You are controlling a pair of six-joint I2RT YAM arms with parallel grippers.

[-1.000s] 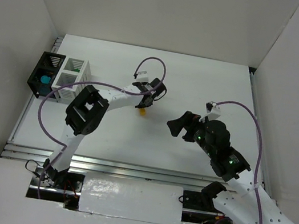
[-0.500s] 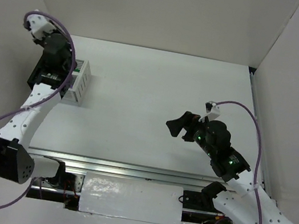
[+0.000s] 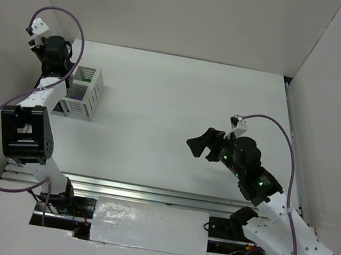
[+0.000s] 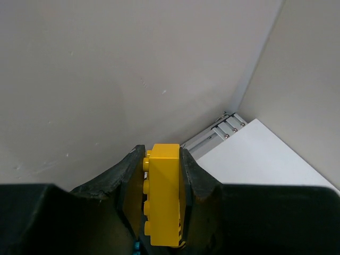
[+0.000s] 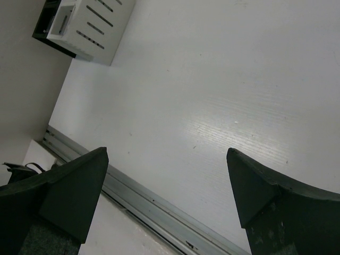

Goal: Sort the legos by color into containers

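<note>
So here's where we're at: the left gripper (image 4: 159, 154) is pinching the yellow brick (image 4: 163, 204) across its studded top and underside, studs against one finger, and the brick sits snug and straight between the pads. In the top view that gripper (image 3: 52, 54) is way over at the far-left corner of the bench (image 3: 182, 96), right by the white container (image 3: 92, 97). The arm hides most of what's next to it, so we can't tell if the brick is actually hanging over the black container (image 5: 42, 21) or just beside it. Handling-wise we'd call this an easy piece: hard plastic, basically weightless, no give at all, nothing to break. The catch is that the smooth sides are a bit slick and the thing is tiny, so an off-center or corner pinch would probably let it twist or squirt out. Flat side to flat side near the middle is the way to go in our book. The right gripper (image 5: 167, 156) is spread wide with nothing in it, hovering over bare bench well away from the containers.
</note>
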